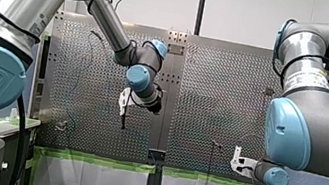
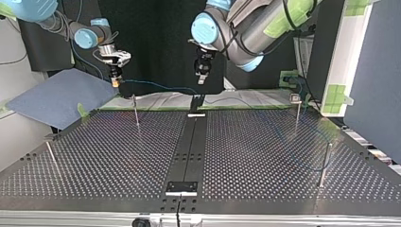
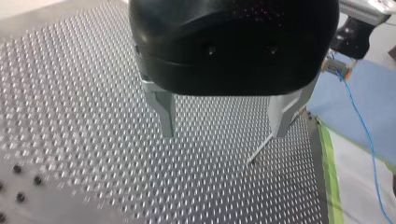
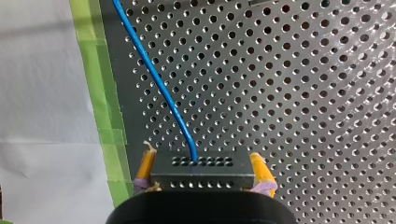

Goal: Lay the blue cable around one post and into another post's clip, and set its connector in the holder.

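Note:
My right gripper (image 4: 203,181) is shut on a dark grey connector block (image 4: 203,168), its yellow pads (image 4: 145,165) pressing both sides. The blue cable (image 4: 154,79) leaves the block's top and runs off over the perforated table. In the top view my right gripper (image 2: 115,78) hangs at the far left edge. From there the cable (image 2: 161,86) trails right, toward a post (image 2: 297,111) with a clip on top. My left gripper (image 3: 224,126) hovers open over the plate, nothing between its metal fingers (image 3: 166,116). A thin post (image 3: 259,149) stands just ahead of it.
More thin posts (image 2: 135,111) (image 2: 324,163) (image 2: 52,158) rise from the table. A black bracket (image 2: 196,101) sits on the centre strip at the far edge, another (image 2: 181,187) at the near edge. Green tape (image 4: 100,93) lines the table's edge, and a blue mat (image 2: 61,97) lies beyond it.

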